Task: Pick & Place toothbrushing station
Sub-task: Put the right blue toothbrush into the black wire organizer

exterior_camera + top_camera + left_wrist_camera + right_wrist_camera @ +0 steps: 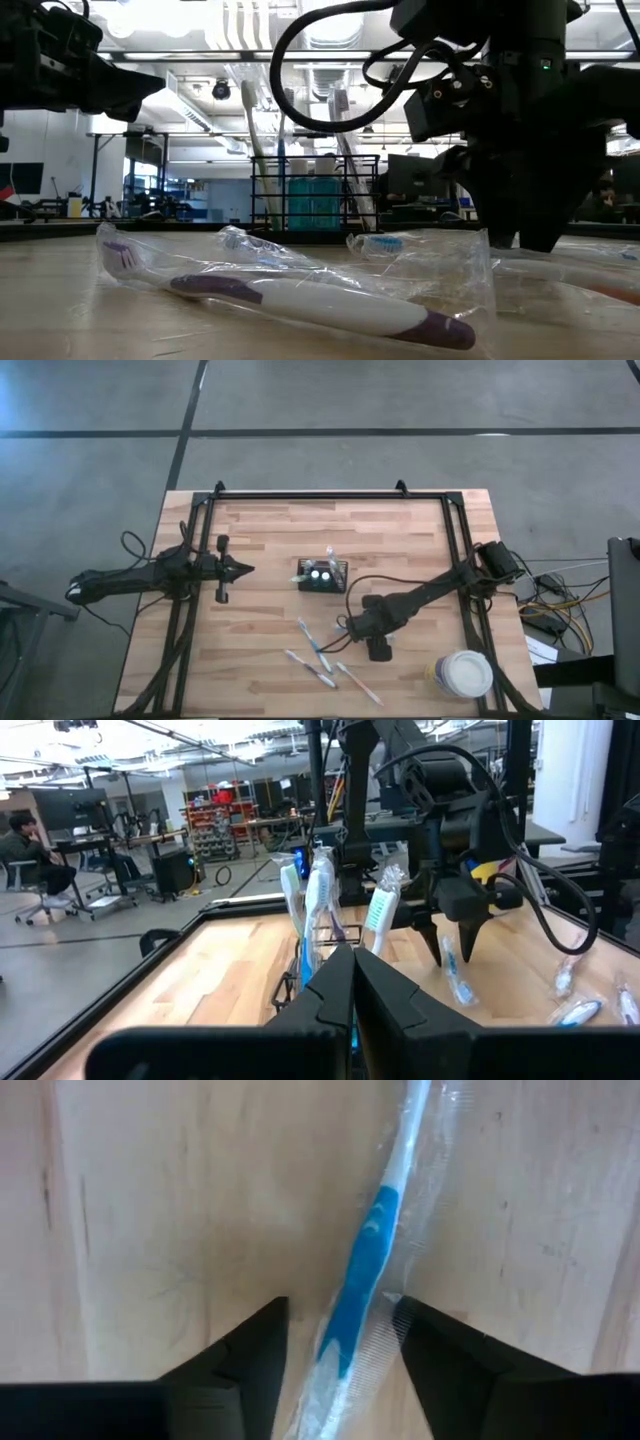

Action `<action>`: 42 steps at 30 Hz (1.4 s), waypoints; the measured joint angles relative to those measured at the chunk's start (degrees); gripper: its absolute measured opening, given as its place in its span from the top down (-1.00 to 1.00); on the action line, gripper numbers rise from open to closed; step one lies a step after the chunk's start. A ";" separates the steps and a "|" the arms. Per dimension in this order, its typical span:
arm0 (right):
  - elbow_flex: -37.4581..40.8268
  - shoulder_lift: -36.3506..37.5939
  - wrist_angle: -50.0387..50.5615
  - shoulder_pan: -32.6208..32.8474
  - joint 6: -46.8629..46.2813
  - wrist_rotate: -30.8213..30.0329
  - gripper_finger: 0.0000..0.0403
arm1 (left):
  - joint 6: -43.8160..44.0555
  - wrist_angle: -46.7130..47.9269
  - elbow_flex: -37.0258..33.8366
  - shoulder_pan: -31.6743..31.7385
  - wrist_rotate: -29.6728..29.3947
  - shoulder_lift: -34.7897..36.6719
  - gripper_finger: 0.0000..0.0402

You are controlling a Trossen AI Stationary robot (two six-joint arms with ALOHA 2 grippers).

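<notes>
The toothbrushing station (322,576), a small black wire caddy, stands at the table's middle with wrapped toothbrushes (255,140) upright in it. My right gripper (347,628) points down just near of it, open over a blue-and-white toothbrush in a clear wrapper (362,1275) that lies flat on the wood. One finger stands on each side of its handle. My left gripper (245,570) hovers level and shut to the caddy's left, holding nothing. My right gripper comes from above with its fingers across the blue handle (350,1320). The clear wrapper's edge (392,1308) reaches one finger, but I cannot tell whether they touch. The toothbrush lies flat on the table.
Several more wrapped toothbrushes (312,668) lie near the table's front edge, one white and purple (310,300) close to the low camera. A round white-lidded tub (464,673) stands at the front right. A black frame rail (330,496) runs around the table.
</notes>
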State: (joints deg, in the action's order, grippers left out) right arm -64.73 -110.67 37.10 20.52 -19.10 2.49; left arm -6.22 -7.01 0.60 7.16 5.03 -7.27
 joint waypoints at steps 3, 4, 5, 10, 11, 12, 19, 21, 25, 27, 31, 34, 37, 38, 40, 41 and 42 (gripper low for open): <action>0.10 0.03 0.04 -0.49 0.14 0.14 0.31 | -0.12 0.02 0.00 0.00 0.01 0.00 0.94; 0.14 0.18 0.04 -0.58 0.24 0.18 0.38 | -0.09 0.02 0.00 -0.01 0.01 0.00 0.94; 0.20 0.36 0.04 -0.62 0.58 0.09 0.46 | 0.05 0.03 0.00 0.00 0.01 0.00 0.94; 0.33 1.45 -0.42 -0.51 2.43 -1.72 0.82 | 0.61 0.05 0.00 0.00 0.01 0.00 0.94; 0.36 1.61 -0.56 -0.53 2.76 -1.93 0.88 | 0.59 0.05 0.00 0.00 -0.02 0.02 0.94; 0.38 1.98 -0.66 -0.51 3.07 -2.00 0.90 | 0.57 0.02 0.00 0.00 -0.08 0.02 0.94; 0.62 5.35 -2.97 -0.55 3.82 -3.82 0.90 | -2.95 -2.17 0.01 0.00 -0.19 0.02 0.94; 0.59 7.53 -3.58 -0.62 4.35 -4.98 0.90 | -3.12 -2.66 0.01 0.00 -0.19 0.02 0.94; 0.36 12.04 -4.56 -0.50 5.12 -8.11 0.90 | -2.06 -4.31 0.12 -0.02 0.00 0.09 0.94; 0.39 15.10 -6.38 -0.17 6.44 -10.06 0.90 | -0.80 -6.35 0.13 -0.02 0.00 0.09 0.94; 2.59 22.41 -15.81 -0.05 11.07 -12.89 0.90 | 1.96 -10.26 0.13 -0.01 0.01 0.00 0.94; 6.87 27.72 -25.57 -0.18 15.79 -13.11 0.90 | 3.50 -10.00 0.11 -0.02 -0.53 -0.45 0.94; 12.60 33.06 -35.65 -1.43 19.70 -12.60 0.90 | 3.46 -10.13 0.11 -0.02 -0.69 -1.43 0.94; 14.61 34.68 -38.11 -2.21 20.53 -11.88 0.90 | 3.46 -10.18 0.11 -0.02 -0.68 -1.78 0.94; 18.78 38.07 -42.07 -3.93 21.25 -10.45 0.90 | 3.46 -10.81 0.16 -0.02 -0.67 -2.43 0.94; 20.76 39.86 -44.21 -4.75 21.45 -10.17 0.90 | 3.49 -10.90 0.45 -0.02 -0.67 -2.77 0.94; 22.65 41.80 -45.93 -5.47 21.56 -10.13 0.90 | 3.64 -10.89 1.01 -0.02 -0.65 -3.12 0.94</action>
State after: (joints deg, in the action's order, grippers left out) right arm -42.08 -68.86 -8.83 15.05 2.46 -7.65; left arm -2.59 -17.91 1.61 7.14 4.38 -10.39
